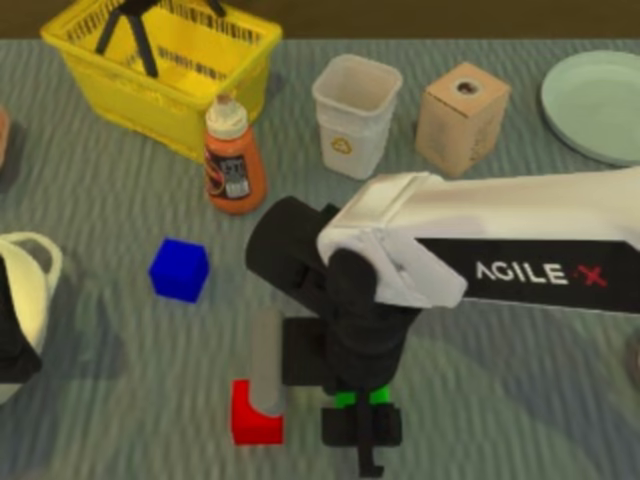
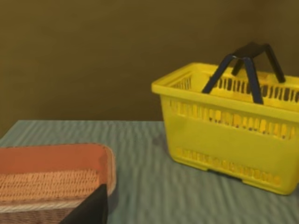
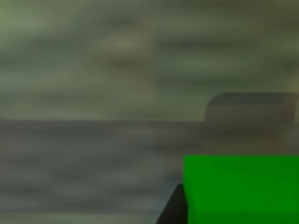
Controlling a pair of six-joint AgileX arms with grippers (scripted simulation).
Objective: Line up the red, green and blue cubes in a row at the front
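Green cube (image 3: 240, 189) sat gripped in the right hand (image 1: 362, 425), beside the red cube (image 1: 255, 418); left hand's state could not be told.

We've got a yellow basket (image 1: 165, 70) at the back, an orange bottle (image 1: 233, 158) just in front of it, then a white cup (image 1: 356, 113), cardboard box (image 1: 461, 118) and green plate (image 1: 597, 105) off to its right.

Bottle (image 1: 234, 160) stands between basket (image 1: 170, 105) and cup (image 1: 355, 115).

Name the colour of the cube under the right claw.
Green cube; the right wrist view shows it best, beside the right claw.
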